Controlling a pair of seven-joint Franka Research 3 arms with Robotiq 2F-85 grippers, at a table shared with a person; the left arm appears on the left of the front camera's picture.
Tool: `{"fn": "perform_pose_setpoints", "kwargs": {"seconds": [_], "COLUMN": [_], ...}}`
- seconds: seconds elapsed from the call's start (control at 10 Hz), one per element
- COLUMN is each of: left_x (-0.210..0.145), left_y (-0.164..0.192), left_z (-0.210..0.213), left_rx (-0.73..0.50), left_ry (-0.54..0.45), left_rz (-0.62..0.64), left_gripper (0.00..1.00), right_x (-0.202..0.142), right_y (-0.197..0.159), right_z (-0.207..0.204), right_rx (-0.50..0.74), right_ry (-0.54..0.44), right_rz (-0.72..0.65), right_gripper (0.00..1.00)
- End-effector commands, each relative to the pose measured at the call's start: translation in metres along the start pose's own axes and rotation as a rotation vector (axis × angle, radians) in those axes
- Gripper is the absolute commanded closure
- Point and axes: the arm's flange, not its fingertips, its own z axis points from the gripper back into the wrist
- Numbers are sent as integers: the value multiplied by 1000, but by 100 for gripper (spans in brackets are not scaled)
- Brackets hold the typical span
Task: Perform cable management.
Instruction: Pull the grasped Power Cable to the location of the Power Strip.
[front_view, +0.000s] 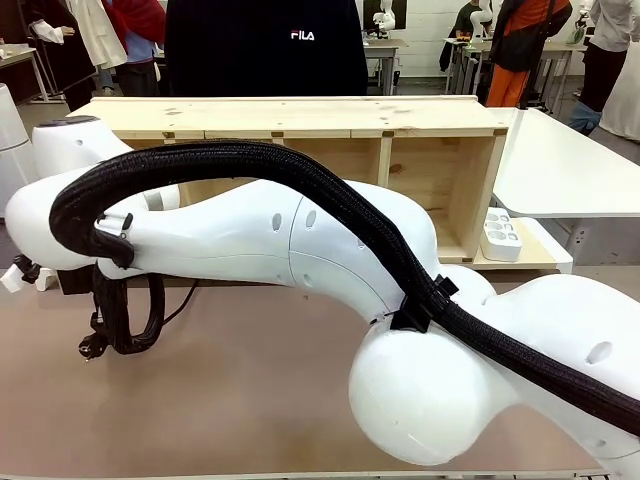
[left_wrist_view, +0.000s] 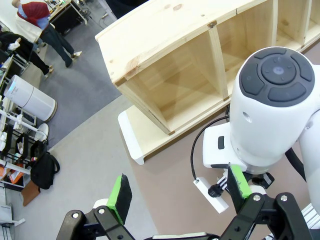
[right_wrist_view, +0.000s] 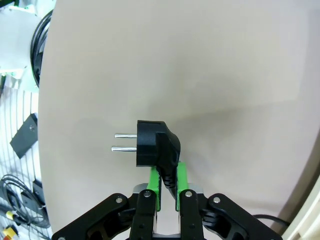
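My right gripper (right_wrist_view: 167, 186) is shut on the black cable just behind its plug (right_wrist_view: 156, 145). The plug's two pins point sideways over the bare brown table (right_wrist_view: 200, 75). From the front, the right arm reaches across to the table's left, where a loop of its own black sleeve hangs under its wrist and the plug (front_view: 92, 349) sticks out low. My left gripper (left_wrist_view: 180, 192) is open and holds nothing. It hovers off to the side of the right arm's wrist (left_wrist_view: 275, 95). A thin black cord (left_wrist_view: 194, 150) curves beside that wrist.
A long wooden shelf (front_view: 300, 120) stands along the far side. A white power strip (front_view: 502, 236) lies at the shelf's right end. A person in a black top stands behind the shelf. The right arm's thick braided sleeve (front_view: 300, 185) crosses the middle.
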Motion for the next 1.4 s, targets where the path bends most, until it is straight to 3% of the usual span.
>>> {"fn": "perform_pose_setpoints", "kwargs": {"seconds": [0.0, 0.8, 1.1, 1.3], "left_x": [0, 0, 0, 0], "left_y": [1, 1, 1, 1], "left_z": [1, 1, 1, 1], "left_rx": [1, 1, 1, 1], "left_ry": [-1, -1, -1, -1], "left_rz": [1, 1, 1, 1], "left_gripper": [0, 0, 0, 0], "right_x": [-117, -182, -204, -214], "right_y": [106, 178, 197, 196], "right_z": [-20, 1, 10, 12], "right_rx": [31, -19, -73, -162], "right_ry": [-50, -108, -175, -239], "right_rz": [-75, -330, -570, -659], "right_gripper": [84, 84, 84, 84]}}
